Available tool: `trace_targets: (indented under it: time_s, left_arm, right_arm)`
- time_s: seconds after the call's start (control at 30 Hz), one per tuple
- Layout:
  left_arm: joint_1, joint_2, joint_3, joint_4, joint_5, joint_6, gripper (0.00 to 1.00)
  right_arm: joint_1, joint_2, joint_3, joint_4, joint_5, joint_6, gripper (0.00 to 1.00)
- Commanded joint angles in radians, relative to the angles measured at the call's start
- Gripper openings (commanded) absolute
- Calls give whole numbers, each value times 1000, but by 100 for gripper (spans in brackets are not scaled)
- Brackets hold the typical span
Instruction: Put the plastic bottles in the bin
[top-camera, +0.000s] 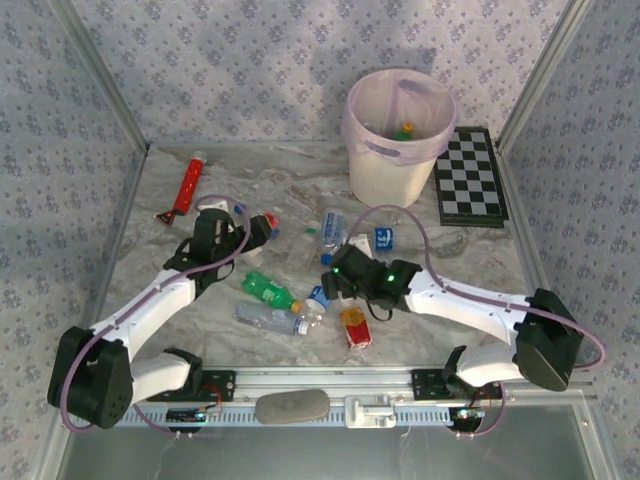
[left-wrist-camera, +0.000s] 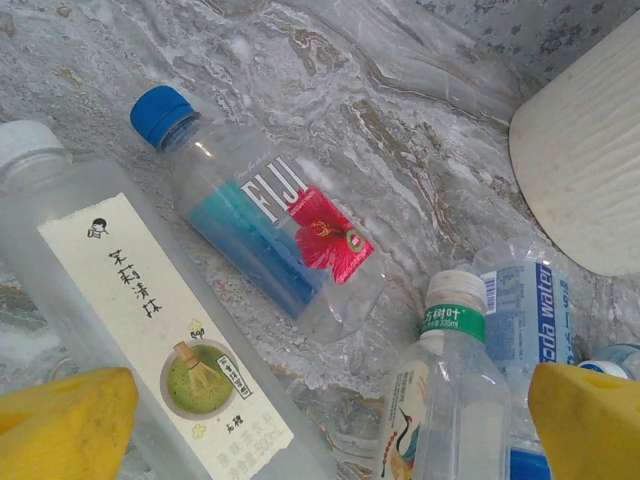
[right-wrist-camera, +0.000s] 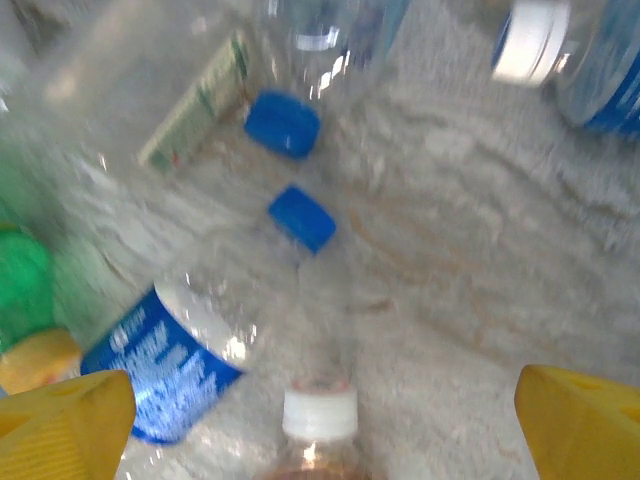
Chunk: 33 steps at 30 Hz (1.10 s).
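Ahead between my left jaws lay the Fiji bottle (left-wrist-camera: 270, 240); the tea bottle (left-wrist-camera: 150, 330) by the left jaw, the bin (left-wrist-camera: 590, 170) beyond the right.

Right wrist view blurs the bottles (right-wrist-camera: 165, 365); left wrist view crops the bin (left-wrist-camera: 585, 160).

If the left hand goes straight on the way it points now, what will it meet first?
Probably the tea bottle, which lies just ahead of the open left hand. The Fiji bottle lies further on. Depth is unclear.

Long red tube (top-camera: 187, 186), white-capped, far left on marbled counter (top-camera: 480, 262); black-and-white checkerboard (top-camera: 471, 178) flat far right; grey oval pad (top-camera: 291, 406) by near rail.
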Motion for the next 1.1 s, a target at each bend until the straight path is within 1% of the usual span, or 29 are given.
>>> trace_targets:
  time_s: [0.0,0.23,0.63,0.7,0.77,0.83,0.97,1.07]
  left_arm:
    - [-6,22,48,17,18,11,100]
    - [-12,61,66,33,27,8,100]
    - [-16,69,70,28,23,8,100]
    - [-16,70,70,28,22,8,100]
    - [-16,69,71,27,21,8,100]
    - [-16,70,70,27,21,8,100]
    - [-16,70,71,25,21,9,100]
    - [-16,68,69,25,19,8,100]
  right_arm:
    - [60,41,-16,-135,38,102,98]
    - [145,87,-53,-131,-13,164,93]
    - [151,147,-99,-85,-69,187,78]
    - [150,153,-98,-85,-73,186,71]
    - [150,155,-97,-85,-75,183,62]
    - [151,153,-96,-84,-75,180,56]
    - [151,146,-96,-85,-75,178,50]
    - [151,138,-90,-85,-71,183,50]
